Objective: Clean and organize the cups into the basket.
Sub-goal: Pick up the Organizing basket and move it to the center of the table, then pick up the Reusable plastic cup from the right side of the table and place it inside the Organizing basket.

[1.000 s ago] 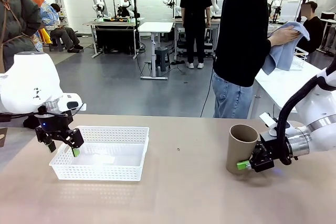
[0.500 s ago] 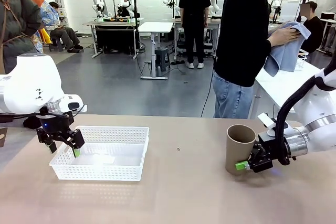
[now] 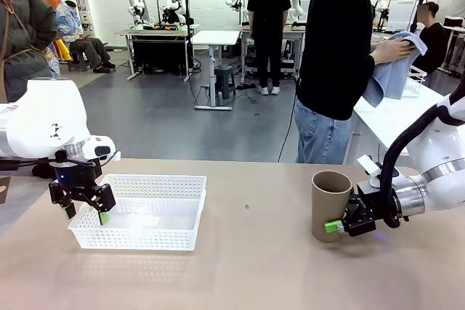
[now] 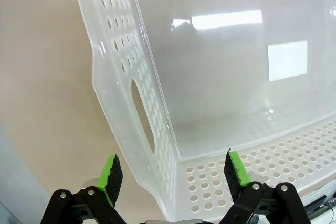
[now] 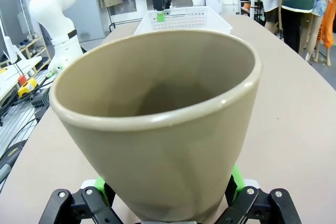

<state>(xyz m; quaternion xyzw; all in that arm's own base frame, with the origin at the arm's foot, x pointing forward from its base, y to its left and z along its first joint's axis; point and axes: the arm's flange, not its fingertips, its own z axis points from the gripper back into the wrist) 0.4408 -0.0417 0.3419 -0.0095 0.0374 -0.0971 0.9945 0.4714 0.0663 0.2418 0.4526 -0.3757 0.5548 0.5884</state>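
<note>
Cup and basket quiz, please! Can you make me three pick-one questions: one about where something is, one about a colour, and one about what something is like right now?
1. Where is the cup?
A) on the floor
B) on the table, between the right gripper's fingers
C) on a shelf

2. What colour is the cloth the person holds?
A) red
B) blue
C) yellow

3. The basket is:
A) empty
B) full of cups
C) upside down

Answers:
1 B, green pads sit on either side of its base.
2 B, it is pale blue.
3 A, the left wrist view shows its bare floor.
</note>
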